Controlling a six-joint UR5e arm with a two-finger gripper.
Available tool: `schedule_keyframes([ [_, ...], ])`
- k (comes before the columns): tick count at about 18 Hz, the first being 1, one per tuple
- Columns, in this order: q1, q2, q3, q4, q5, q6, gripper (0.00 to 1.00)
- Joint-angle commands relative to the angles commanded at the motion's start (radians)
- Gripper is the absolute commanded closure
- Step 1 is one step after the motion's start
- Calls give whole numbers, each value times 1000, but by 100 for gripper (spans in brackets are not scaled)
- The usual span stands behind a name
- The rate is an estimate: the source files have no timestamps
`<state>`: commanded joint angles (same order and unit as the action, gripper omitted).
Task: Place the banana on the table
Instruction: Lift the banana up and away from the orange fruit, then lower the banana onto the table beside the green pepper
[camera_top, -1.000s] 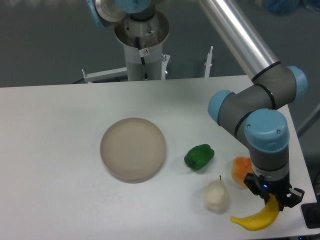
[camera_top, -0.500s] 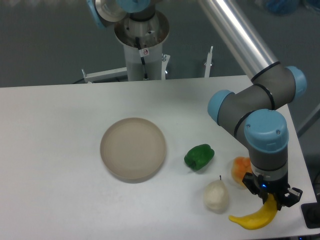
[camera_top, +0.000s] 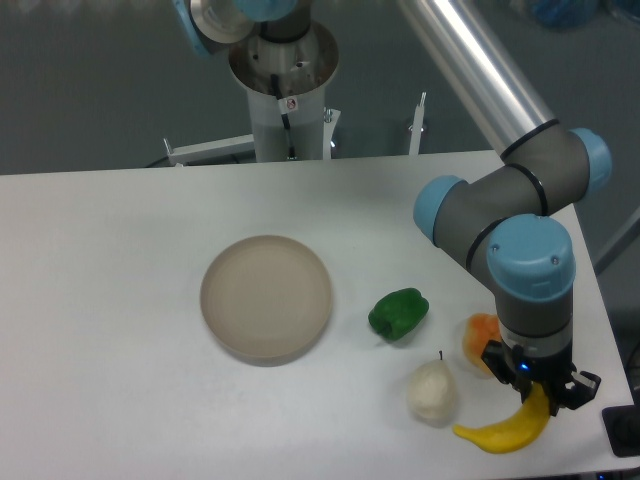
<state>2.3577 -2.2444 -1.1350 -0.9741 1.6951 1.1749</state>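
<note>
At the lower right of the frame, nearest the camera, the banana (camera_top: 500, 433) shows against the front part of the table (camera_top: 110, 330), its right end rising into the gripper (camera_top: 541, 395), whose two fingers are closed around that upper end; whether the lower, left tip touches the tabletop cannot be told from this angle. The fruit looks like smooth moulded plastic, so it is probably light, stiff and somewhat slippery, not fragile; a hold across the thicker middle of the curve would likely be steadier than the present pinch near a tapered end, where it could swivel between the pads. Just left of the banana stands a whitish pear (camera_top: 432, 391) with a short dark stem, and just behind it, partly hidden by the wrist, sits an orange fruit (camera_top: 481, 335). Further up and left comes a green pepper (camera_top: 398, 313), then a round beige plate (camera_top: 266, 296) in the middle of the frame. At the top centre, beyond the table's far edge, is the arm's pale base column (camera_top: 288, 95), carrying a small sticker with a red mark too small to read. No other writing or brand shows anywhere.
</note>
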Motion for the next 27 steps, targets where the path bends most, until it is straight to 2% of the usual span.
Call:
schedule_keyframes([
  [3,2,60,-58,-5,-14,12,66],
  [5,14,109,-106,-32,-14,51,66],
  [9,55,207,-238,-45,-17,155,66],
  [14,168,301,-391,-37,-90,362,66],
  [17,231,330,-454,-34,-123,495,66],
  [20,262,335,-503,-32,-123,569,66],
  [22,264,335,-552,-28,-121,566,66],
  [27,268,327,-606,-20,-123,546,66],
])
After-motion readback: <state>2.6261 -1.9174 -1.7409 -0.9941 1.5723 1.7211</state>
